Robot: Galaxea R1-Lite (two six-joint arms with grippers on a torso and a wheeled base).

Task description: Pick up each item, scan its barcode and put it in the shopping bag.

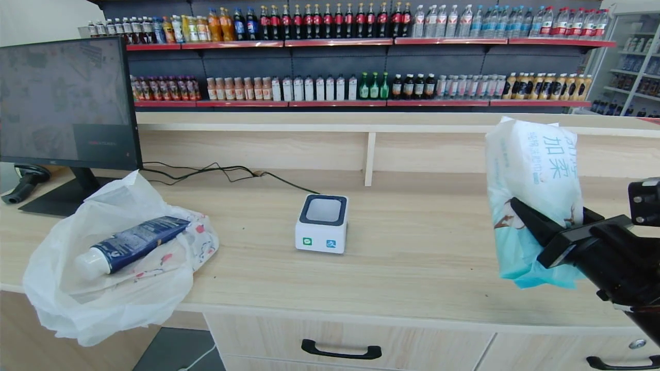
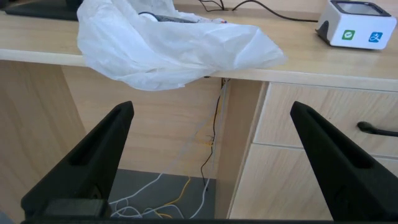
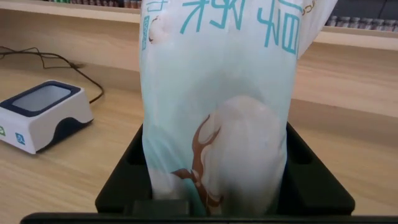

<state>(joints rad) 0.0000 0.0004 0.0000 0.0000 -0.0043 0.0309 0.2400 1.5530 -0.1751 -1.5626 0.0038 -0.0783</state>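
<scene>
A wooden shop bench (image 1: 423, 257) seen from the head view, with a white scanner (image 1: 322, 222) box at its centre, window facing up. At 3 o'clock from the scanner, well apart, the right hand (image 1: 536, 226) is clamped on the lower half of a soft tissue pack (image 1: 533, 175). The pack is held upright above the bench, one black finger (image 1: 526, 214) crossing its front. At 9 o'clock from the scanner lies a white plastic bag (image 1: 103, 293), mouth open, part of it drooping over the bench's front edge. A dark blue tube (image 1: 131, 245) lies in the bag, white cap pointing to 8 o'clock. The left hand (image 2: 211, 168) hangs about level with the bench top, out in front of the bench and the bag's overhang, jaws spread wide and holding nothing. A monitor (image 1: 64, 103) stands at 10 o'clock from the scanner, and a black cable (image 1: 216, 170) runs from the scanner toward it. Shelves (image 1: 361, 44) of bottles line the back wall at 12 o'clock.
</scene>
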